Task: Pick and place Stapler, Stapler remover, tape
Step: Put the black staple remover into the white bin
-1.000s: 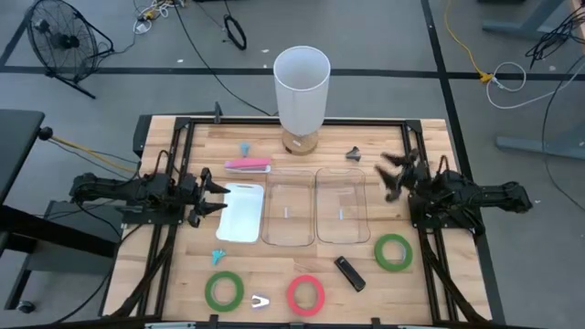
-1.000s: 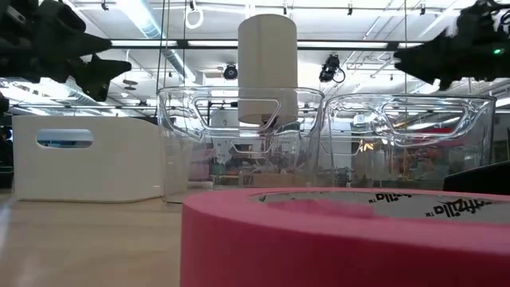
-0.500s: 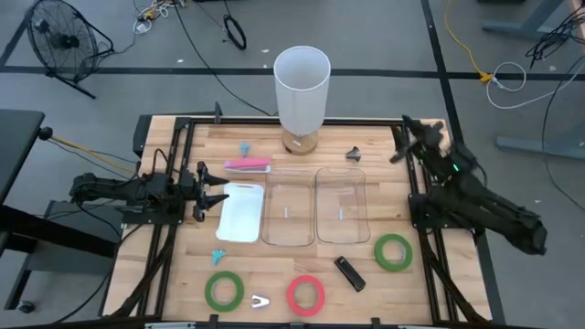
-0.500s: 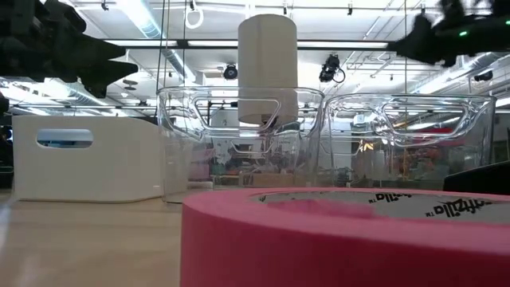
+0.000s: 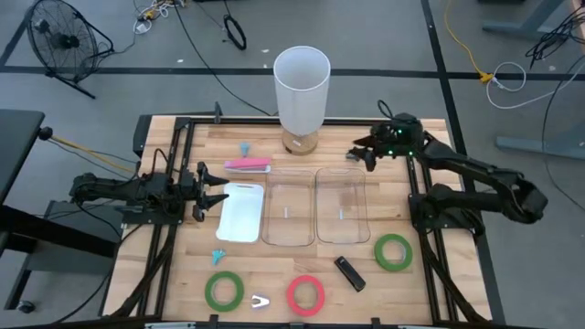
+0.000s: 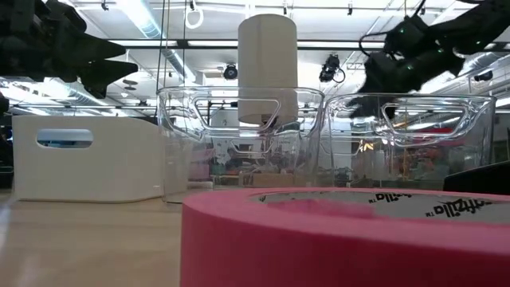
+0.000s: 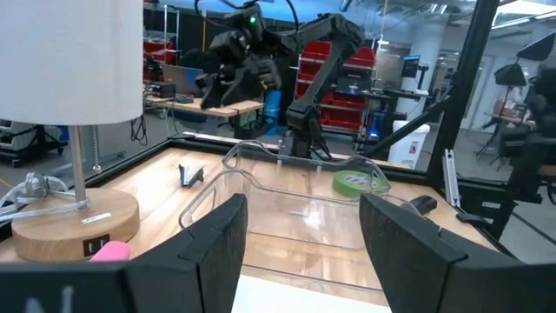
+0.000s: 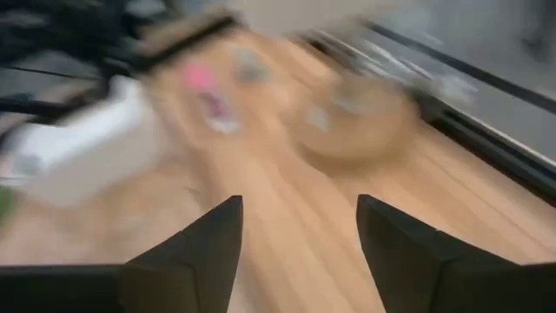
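Right gripper (image 5: 364, 155) hovers open at upper right of the overhead frame; left gripper (image 5: 219, 195) open at centre left; three tape rolls (image 5: 305, 294) lie along the bottom.

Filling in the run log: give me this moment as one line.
right gripper: open, above small dark clip | left gripper: open, waiting by white bin | tape rolls: untouched

**Four cameras, one tabletop**

High view stares straight down on the whole tabletop (image 5: 384, 137). Low view sits at surface level, pressed against the pink tape roll (image 6: 343, 235). Both catch the white lamp (image 5: 302, 87), as does the left wrist camera.
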Robot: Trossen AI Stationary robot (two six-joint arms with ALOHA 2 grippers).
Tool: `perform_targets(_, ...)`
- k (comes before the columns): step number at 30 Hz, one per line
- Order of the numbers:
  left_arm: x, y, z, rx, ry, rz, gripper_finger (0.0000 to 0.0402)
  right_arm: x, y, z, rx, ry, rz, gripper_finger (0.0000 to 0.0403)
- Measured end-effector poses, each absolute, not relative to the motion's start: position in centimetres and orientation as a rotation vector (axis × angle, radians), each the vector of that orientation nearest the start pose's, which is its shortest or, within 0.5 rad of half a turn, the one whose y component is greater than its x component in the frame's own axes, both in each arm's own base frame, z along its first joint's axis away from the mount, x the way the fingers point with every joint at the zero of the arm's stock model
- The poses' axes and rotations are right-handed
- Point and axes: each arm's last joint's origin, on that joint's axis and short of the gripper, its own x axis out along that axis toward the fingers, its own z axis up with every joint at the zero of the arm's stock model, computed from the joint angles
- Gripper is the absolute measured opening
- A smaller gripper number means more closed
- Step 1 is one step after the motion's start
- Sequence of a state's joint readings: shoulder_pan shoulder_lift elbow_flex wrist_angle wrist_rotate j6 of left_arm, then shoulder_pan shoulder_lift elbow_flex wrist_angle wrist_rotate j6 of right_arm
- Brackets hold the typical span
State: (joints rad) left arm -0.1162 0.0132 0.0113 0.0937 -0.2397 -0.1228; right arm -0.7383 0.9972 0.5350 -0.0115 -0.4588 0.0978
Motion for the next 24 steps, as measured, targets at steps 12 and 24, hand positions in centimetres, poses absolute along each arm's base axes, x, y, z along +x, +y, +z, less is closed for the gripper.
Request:
perform_targets(12, 9.7, -0.4, 17.6, -0.132, -0.098, 0.119, 0.0227, 18.5, -12.9, 24.1, 0.208, 0.197, -0.526, 0.0228)
perform_targets(24, 9.6, -0.2, 18.2, 0.005, -0.152, 0.197, 0.0227, 16.9, -17.4, 22.0, 0.338, 0.626, -0.921, 0.0228)
